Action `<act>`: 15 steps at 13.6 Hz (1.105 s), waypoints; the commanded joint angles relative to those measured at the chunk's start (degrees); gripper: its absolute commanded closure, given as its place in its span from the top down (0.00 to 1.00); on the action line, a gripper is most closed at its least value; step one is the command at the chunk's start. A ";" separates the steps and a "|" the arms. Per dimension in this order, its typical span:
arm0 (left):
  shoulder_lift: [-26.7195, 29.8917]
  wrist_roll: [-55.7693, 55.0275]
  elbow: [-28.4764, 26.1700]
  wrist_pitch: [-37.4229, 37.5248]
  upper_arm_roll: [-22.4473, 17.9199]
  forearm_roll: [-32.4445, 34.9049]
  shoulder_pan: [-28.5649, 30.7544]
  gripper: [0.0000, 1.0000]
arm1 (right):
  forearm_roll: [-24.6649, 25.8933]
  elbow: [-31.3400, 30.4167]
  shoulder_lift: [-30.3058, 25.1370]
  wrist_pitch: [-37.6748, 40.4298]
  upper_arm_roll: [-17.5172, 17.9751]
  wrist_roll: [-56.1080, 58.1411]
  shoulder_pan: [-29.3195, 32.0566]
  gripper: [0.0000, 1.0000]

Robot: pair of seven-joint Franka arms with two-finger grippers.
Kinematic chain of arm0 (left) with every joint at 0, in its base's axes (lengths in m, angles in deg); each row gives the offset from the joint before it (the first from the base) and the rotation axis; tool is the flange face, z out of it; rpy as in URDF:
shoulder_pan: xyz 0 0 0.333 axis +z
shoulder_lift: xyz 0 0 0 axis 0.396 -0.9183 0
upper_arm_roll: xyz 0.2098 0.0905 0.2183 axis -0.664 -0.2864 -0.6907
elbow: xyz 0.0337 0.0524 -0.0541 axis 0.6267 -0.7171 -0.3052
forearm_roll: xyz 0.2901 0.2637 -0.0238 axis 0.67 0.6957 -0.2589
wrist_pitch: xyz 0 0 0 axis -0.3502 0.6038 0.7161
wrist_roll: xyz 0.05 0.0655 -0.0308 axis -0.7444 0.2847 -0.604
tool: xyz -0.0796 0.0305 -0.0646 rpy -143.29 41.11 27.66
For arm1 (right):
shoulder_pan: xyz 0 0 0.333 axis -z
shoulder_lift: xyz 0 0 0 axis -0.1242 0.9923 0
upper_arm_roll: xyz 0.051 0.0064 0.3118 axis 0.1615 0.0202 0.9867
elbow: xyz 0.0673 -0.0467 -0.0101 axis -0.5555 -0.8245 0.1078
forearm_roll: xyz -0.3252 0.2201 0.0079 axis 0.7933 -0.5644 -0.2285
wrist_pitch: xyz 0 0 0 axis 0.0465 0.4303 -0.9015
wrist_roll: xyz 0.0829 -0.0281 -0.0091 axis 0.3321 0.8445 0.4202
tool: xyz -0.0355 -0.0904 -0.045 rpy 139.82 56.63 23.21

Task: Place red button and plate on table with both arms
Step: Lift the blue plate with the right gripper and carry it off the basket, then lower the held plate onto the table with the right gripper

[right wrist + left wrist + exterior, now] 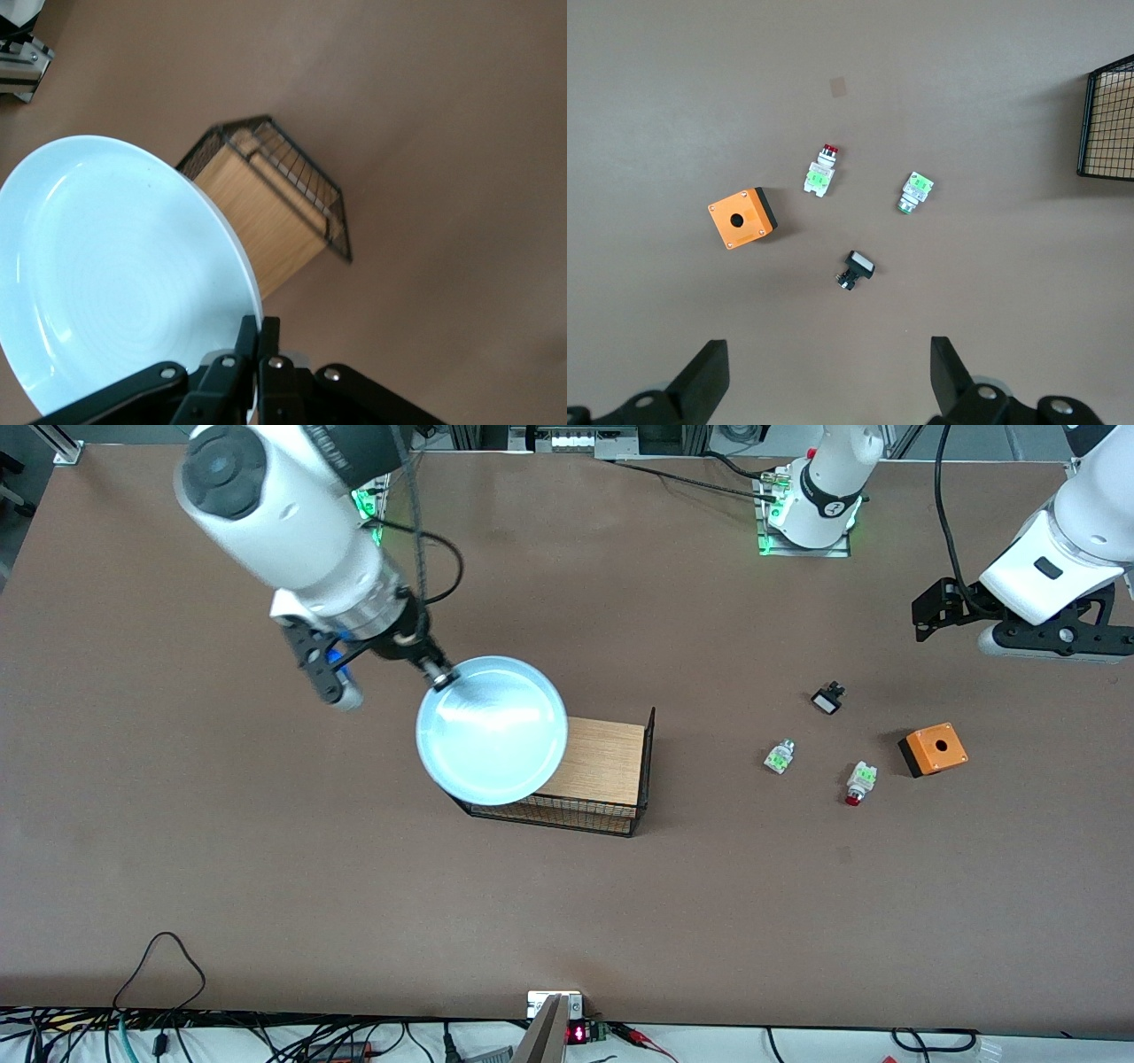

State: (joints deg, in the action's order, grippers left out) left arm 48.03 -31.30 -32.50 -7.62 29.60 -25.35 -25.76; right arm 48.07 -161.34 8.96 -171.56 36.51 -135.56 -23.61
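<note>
Plate [492, 731] step in hand: right gripper [438, 677] pinched on rim, held up over wire rack [602, 766] at tabletop [221, 868] middle. Next: lower onto bare tabletop, release. Left gripper [828, 381] spread wide, empty, hovering near its tabletop end. Red button [858, 783] lying beside orange box [933, 749], untouched.

Left pincer [824, 376] open over table [992, 292], near red button [820, 170].

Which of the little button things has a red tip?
The red button, the small part with a green label lying nearest the front camera, beside the orange box. The other green-labelled part has no red cap, and the third part is black and white.
</note>
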 commanded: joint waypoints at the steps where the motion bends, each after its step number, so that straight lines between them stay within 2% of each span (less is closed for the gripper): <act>1: 0.74 -0.37 0.03 0.82 -0.16 -0.83 -0.30 1.00 | -1.56 0.94 0.31 3.15 0.67 11.65 5.67 0.01; 4: 0.74 -0.37 0.03 0.82 -0.16 -0.83 -0.30 1.00 | -1.91 -0.81 -0.13 7.36 0.49 26.41 12.88 0.01; 9: 0.74 -0.37 0.03 0.82 -0.16 -0.92 -0.30 1.00 | -0.16 -8.89 -1.36 10.10 0.40 51.64 24.66 0.01; 12: 0.74 -0.28 0.03 0.82 -0.16 -0.92 -0.30 1.00 | 7.12 -15.73 -1.45 6.70 0.49 65.27 28.27 0.01; 15: 0.66 -0.28 0.03 0.82 -0.16 -0.92 -0.30 1.00 | 7.67 -24.51 -1.80 -2.43 0.49 76.26 31.17 0.01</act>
State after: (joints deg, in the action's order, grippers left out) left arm 48.03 -31.30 -32.50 -7.58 29.62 -25.36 -25.76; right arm 54.88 -179.01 9.16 -168.44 35.94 -65.70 5.79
